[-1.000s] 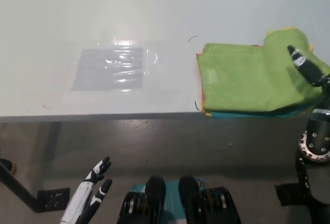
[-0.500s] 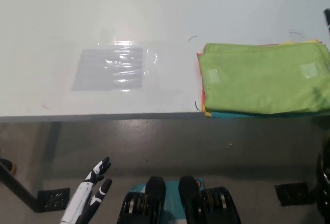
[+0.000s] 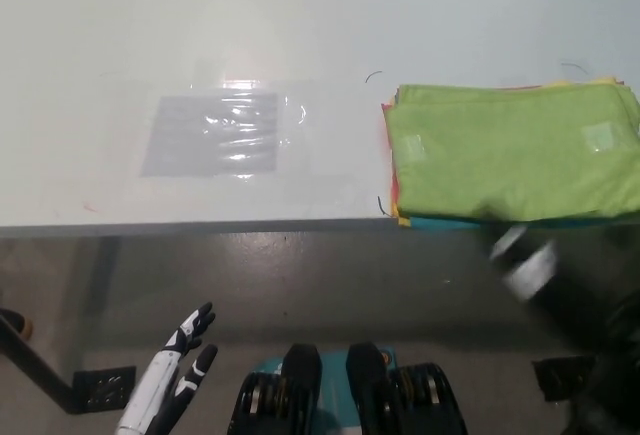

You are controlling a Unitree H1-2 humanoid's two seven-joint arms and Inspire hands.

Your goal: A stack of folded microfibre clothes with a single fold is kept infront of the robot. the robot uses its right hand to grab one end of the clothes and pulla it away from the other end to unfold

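Right hand (image 3: pixel 527 260): blurred below table (image 3: pixel 300 15) edge, grip unreadable | left hand (image 3: pixel 185 355): low, fingers spread, empty | green cloth (image 3: pixel 510 155) stack: right edge cut off, tags unreadable

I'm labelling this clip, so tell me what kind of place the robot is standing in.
Probably a lab or test workspace: a plain white table, a stack of microfibre cloths on it, a taped plastic sheet, and bare grey floor below.
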